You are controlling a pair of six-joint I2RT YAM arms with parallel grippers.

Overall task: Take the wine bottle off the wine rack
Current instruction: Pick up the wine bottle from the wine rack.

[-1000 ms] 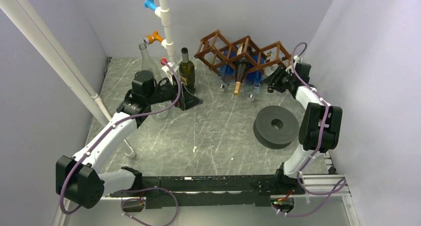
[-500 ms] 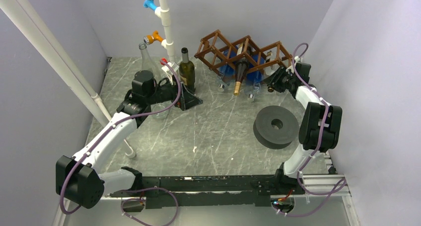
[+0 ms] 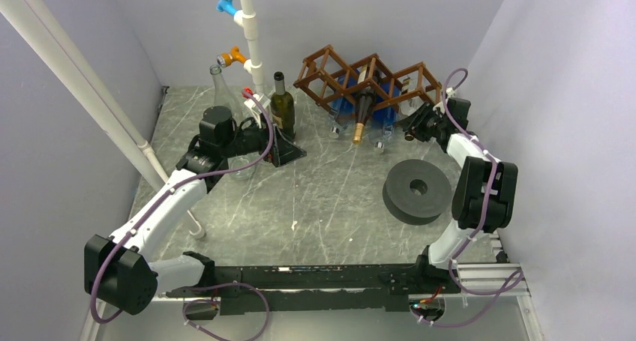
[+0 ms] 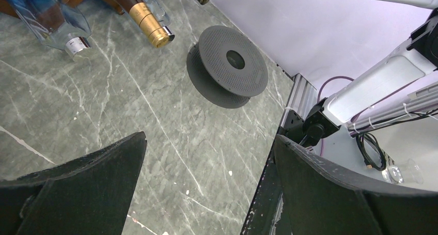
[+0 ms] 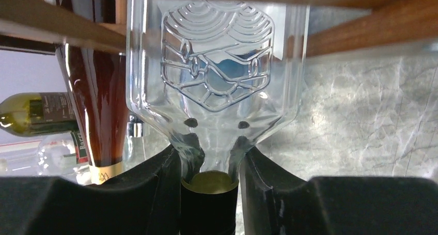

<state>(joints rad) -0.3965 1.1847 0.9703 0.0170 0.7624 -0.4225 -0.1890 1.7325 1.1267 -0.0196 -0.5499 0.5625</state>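
My right fingers (image 5: 165, 178) are clamped on the neck of the wine bottle (image 5: 217, 75), one on each side just above its dark cap. The bottle lies in the right-end cell of the wine rack (image 3: 366, 73), which stands on the table (image 3: 315, 198). Its body is under the wooden slats and its neck points out at my wrist, the long axis running straight from cell to fingers. It is clear glass, broad-shouldered, with a raised six-sided panel of curved lines. A brown bottle (image 5: 98, 111) lies just beside it. My left fingers (image 4: 113, 162) are spread wide, holding nothing.

A black spool (image 3: 417, 190) lies on the marble table (image 3: 322, 198).
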